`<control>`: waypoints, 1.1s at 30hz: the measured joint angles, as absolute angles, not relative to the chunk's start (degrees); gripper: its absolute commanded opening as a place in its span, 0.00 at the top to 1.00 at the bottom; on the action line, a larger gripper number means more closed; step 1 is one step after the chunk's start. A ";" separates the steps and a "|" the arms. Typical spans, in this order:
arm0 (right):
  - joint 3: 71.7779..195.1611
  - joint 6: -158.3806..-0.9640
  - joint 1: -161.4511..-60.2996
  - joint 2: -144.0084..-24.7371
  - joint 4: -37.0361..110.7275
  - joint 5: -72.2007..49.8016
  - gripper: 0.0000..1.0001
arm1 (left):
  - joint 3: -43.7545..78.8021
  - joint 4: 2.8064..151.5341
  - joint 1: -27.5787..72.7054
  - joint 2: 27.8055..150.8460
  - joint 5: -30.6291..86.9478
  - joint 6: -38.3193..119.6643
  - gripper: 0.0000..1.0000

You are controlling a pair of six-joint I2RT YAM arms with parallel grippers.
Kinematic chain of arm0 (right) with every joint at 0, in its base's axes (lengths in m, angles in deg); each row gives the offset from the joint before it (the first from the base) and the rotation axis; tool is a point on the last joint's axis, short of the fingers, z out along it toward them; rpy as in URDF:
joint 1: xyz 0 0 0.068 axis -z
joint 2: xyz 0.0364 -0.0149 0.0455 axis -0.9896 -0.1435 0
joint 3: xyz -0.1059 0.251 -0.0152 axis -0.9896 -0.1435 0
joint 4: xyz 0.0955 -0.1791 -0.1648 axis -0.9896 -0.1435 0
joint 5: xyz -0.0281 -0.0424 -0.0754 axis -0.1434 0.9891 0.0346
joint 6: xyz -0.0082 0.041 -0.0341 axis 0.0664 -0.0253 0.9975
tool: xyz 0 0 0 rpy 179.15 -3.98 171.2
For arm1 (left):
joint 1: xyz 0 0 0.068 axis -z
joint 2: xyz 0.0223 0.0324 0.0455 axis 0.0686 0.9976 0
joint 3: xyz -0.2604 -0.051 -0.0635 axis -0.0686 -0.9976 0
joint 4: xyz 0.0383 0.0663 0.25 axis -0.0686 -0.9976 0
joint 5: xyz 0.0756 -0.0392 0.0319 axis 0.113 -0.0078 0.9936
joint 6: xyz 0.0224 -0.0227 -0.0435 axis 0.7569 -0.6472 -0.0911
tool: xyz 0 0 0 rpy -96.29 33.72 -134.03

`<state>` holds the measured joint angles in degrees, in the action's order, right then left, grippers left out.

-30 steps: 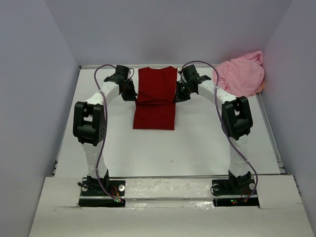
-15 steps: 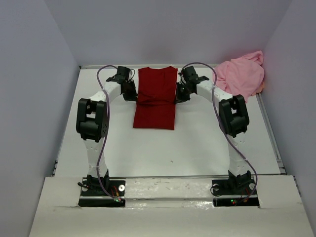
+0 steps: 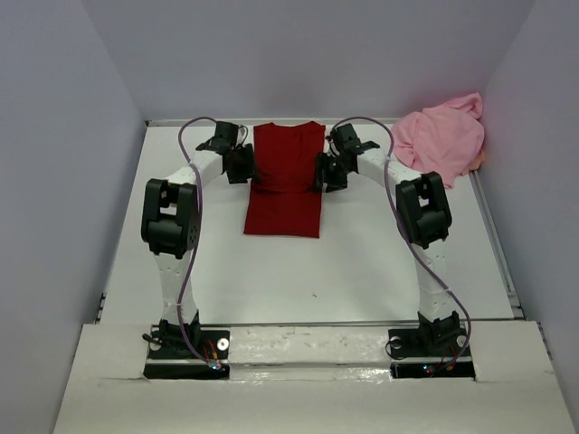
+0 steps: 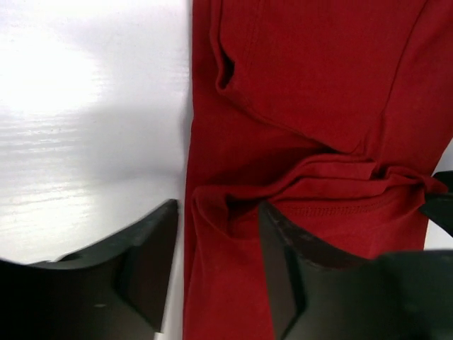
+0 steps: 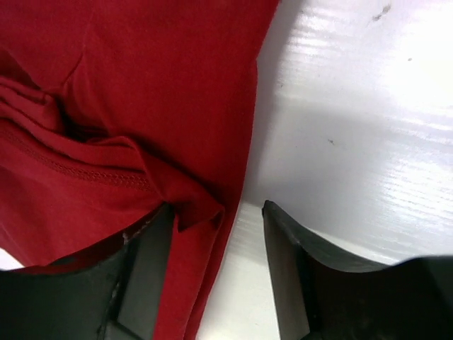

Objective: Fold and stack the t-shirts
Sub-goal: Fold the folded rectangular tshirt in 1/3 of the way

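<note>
The dark red t-shirt (image 3: 285, 181) lies as a long folded strip at the middle back of the white table, with a fold line across its middle. My left gripper (image 3: 244, 165) sits low at the strip's left edge and stands open, the cloth edge (image 4: 318, 85) lying loose between its fingers (image 4: 218, 209). At the strip's right edge my right gripper (image 3: 327, 172) is open too, a small folded corner of red cloth (image 5: 141, 71) between its fingers (image 5: 217, 209). The light pink t-shirt (image 3: 443, 140) is a crumpled heap at the back right.
Grey walls (image 3: 63, 181) close in the table on the left, right and back. A metal rail (image 3: 493, 244) runs along the table's right edge. Bare white tabletop (image 3: 308, 280) stretches between the red strip and the arm bases.
Both grippers have gone from shut to open, letting go of the red t-shirt's edges. Both arms shifted slightly toward the back; the shirt stays folded.
</note>
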<state>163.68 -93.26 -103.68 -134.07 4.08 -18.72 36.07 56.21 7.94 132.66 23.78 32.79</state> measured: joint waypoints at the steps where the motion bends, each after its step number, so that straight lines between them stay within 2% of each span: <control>1: 163.90 -93.13 -103.66 -134.07 4.10 -18.69 0.36 | 36.07 56.63 7.94 132.64 23.97 32.85 0.34; 6: 164.73 -92.69 -103.27 -133.96 4.69 -18.50 0.34 | 36.12 57.02 7.94 132.26 24.39 32.85 0.27; 15: 163.79 -92.54 -102.70 -129.57 4.54 -18.30 0.34 | 36.36 55.17 7.92 125.71 24.43 32.74 0.26; 21: 154.98 -94.14 -102.22 -118.88 4.58 -20.29 0.34 | 34.74 53.81 7.81 116.07 22.86 32.92 0.26; 24: 145.93 -96.65 -102.06 -112.46 6.35 -22.72 0.34 | 28.71 54.60 7.29 110.49 19.93 32.83 0.25; 27: 137.56 -99.40 -102.02 -107.95 8.34 -25.05 0.34 | 19.99 56.54 6.11 106.65 17.11 32.18 0.20; 33: 123.35 -106.24 -102.02 -103.12 13.47 -28.86 0.35 | 4.05 58.42 2.65 105.14 12.39 29.29 0.20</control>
